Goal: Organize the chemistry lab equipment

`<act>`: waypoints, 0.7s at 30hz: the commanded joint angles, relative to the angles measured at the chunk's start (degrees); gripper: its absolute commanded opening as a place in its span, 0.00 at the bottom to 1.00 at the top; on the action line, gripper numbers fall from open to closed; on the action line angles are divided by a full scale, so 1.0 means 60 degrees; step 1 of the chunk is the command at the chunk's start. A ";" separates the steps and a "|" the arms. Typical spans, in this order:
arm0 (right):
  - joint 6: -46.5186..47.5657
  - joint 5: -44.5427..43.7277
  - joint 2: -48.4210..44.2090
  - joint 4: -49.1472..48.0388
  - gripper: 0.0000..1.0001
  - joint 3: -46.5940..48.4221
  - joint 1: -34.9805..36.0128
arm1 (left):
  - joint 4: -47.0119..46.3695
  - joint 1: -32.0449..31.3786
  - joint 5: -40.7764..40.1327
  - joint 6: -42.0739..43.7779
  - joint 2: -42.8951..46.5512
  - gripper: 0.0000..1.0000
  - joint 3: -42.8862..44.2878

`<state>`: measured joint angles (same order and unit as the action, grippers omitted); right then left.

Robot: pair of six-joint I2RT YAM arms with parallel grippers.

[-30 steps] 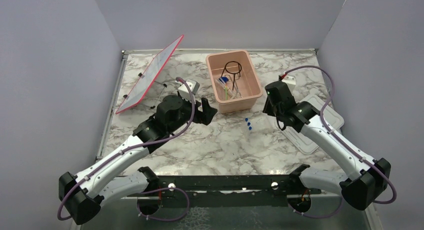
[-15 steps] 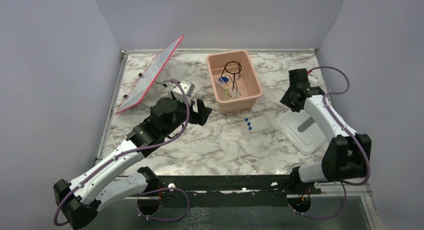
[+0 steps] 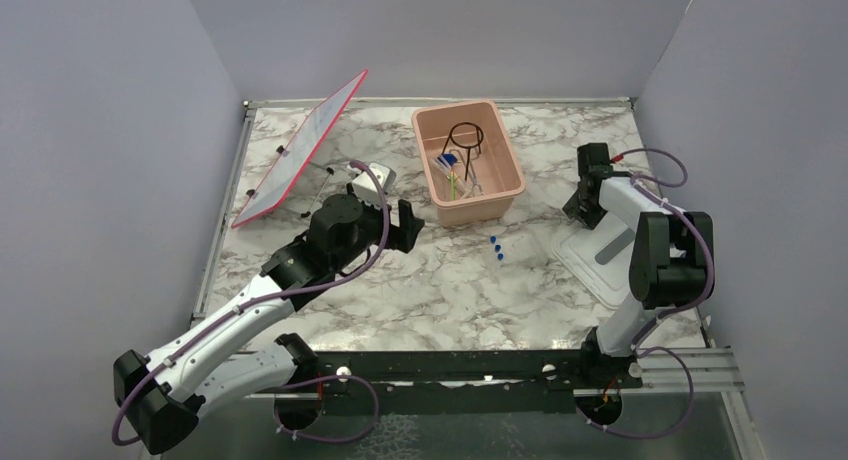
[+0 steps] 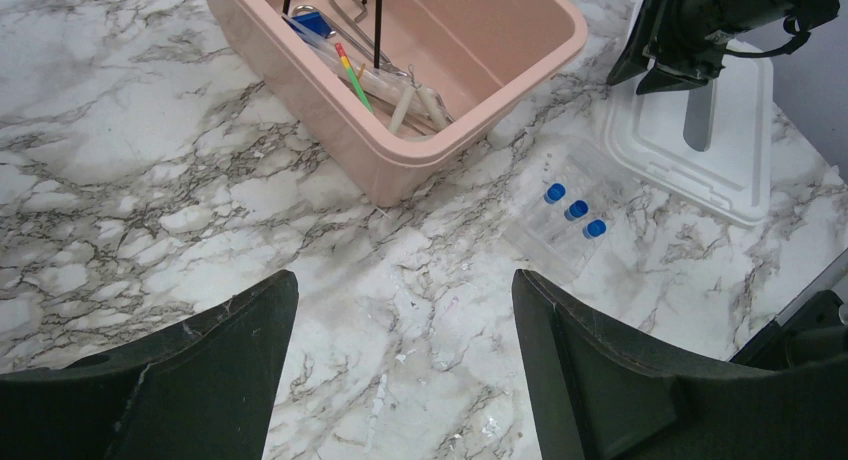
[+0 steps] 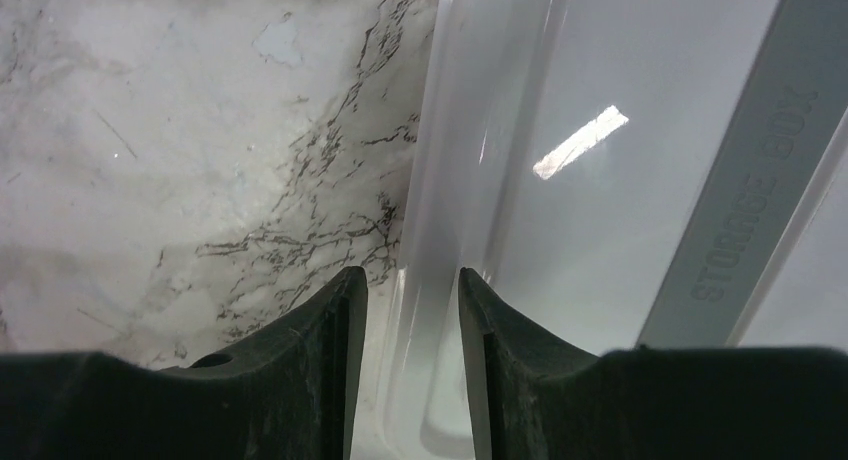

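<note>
Tubes [image 4: 574, 209] barely visible beyond caps. Green-yellow stick [image 4: 352, 75] lies near-far in tub [image 4: 330, 130]. My left tool [image 4: 402, 290] wide; right tool [image 5: 410, 280] narrow astride lid [image 5: 600, 130], grip unclear.

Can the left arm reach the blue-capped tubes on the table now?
Probably yes: the left gripper is open, and only bare marble lies between it and the tubes.

One bit of lettering here: raised letters, "STORAGE BOX", run along the grey strip [image 5: 742, 170] of the white lid [image 5: 560, 220], by the right edge of the table [image 3: 420, 280]. Nothing else legible.
</note>
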<state>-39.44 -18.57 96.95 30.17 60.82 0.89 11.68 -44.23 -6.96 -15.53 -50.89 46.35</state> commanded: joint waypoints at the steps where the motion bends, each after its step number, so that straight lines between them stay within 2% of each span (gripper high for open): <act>1: -0.0288 -0.0299 0.0258 -0.0648 0.43 -0.0181 -0.0192 | -0.0388 0.0043 0.0167 0.0105 -0.0270 0.81 -0.0040; 7: -0.0509 -0.0067 0.0632 -0.1006 0.40 -0.0516 -0.0323 | -0.0579 0.0047 0.0442 0.0058 -0.0738 0.81 0.0185; 9: -0.0465 0.0124 0.0810 -0.1277 0.36 -0.0641 -0.0323 | -0.0680 0.0047 0.0566 0.0008 -0.0939 0.81 0.0338; 12: -0.0151 0.0473 0.0895 -0.1709 0.21 -0.0830 -0.0323 | -0.0770 0.0046 0.0778 -0.0094 -0.1344 0.81 0.0652; 21: 0.0954 0.1405 -0.0139 -0.2252 0.03 -0.0681 -0.0309 | -0.1372 0.0047 0.1399 -0.0954 -0.2512 0.81 0.1439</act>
<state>-37.17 -15.90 97.97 18.76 57.30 -1.19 7.81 -44.21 -2.17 -17.63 -63.72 52.14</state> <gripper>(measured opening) 0.158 0.813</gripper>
